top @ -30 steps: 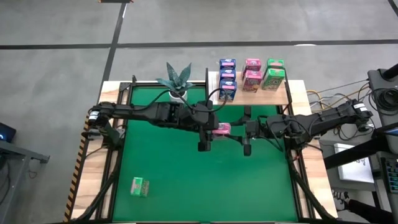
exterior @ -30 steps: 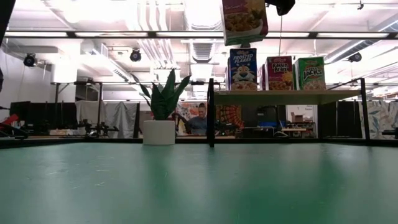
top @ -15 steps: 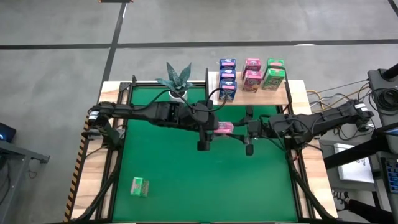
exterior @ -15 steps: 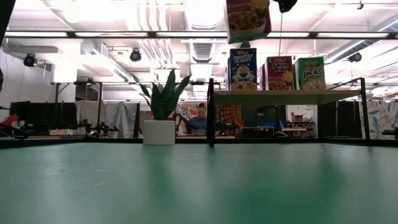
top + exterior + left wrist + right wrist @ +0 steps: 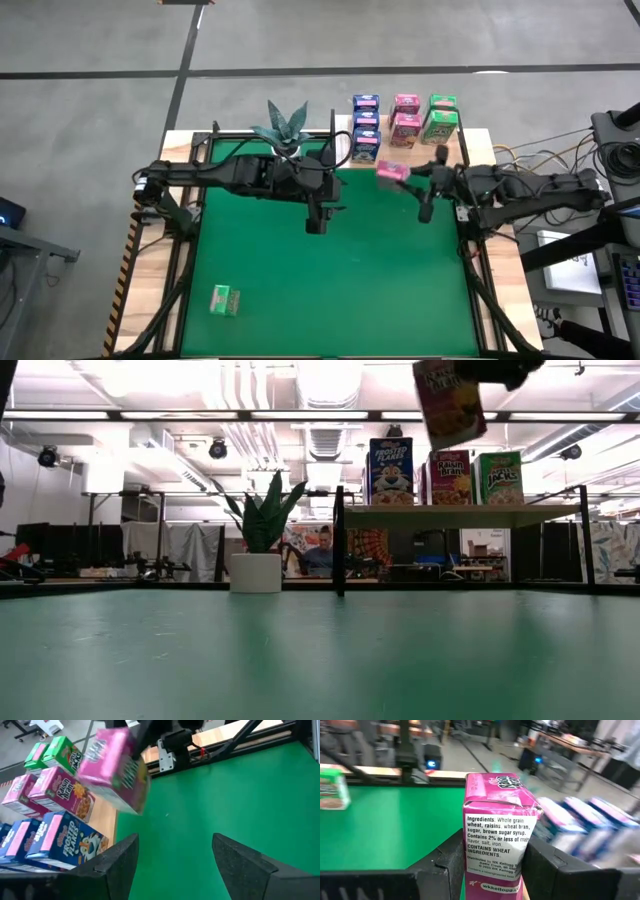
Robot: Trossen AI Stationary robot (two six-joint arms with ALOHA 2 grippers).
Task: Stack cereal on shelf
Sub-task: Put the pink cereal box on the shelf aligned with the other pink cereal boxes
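Observation:
My right gripper (image 5: pixel 404 175) is shut on a pink cereal box (image 5: pixel 391 171), raised above the mat just in front of the shelf (image 5: pixel 462 152). In the low view the pink box (image 5: pixel 450 400) hangs tilted above the shelf board (image 5: pixel 460 515). On the light-wood shelf stand blue boxes (image 5: pixel 365 126), pink boxes (image 5: pixel 405 116) and green boxes (image 5: pixel 441 115). A lone green box (image 5: pixel 225 299) lies on the mat near the near-left corner. My left gripper (image 5: pixel 175 865) is open over the mat's middle (image 5: pixel 315 222), touching nothing. My right gripper pinches the pink box between its two fingers (image 5: pixel 447 865), one on each broad face, with the narrow ingredients panel (image 5: pixel 495 837) facing the wrist camera. The fingers reach in level from the table's right side. The box is lifted clear and tilted.
A potted plant (image 5: pixel 284 128) stands at the far edge, left of the shelf. A black upright post (image 5: pixel 338 540) marks the shelf's left end. Bare green mat (image 5: pixel 340 290) stretches toward the near edge. A person sits in the room behind (image 5: pixel 322 552).
My right gripper has carried the pink box from the mat's middle toward the far right, up to the shelf's front, and the box has tipped. My left gripper has drawn back toward the left and far side, away from the box.

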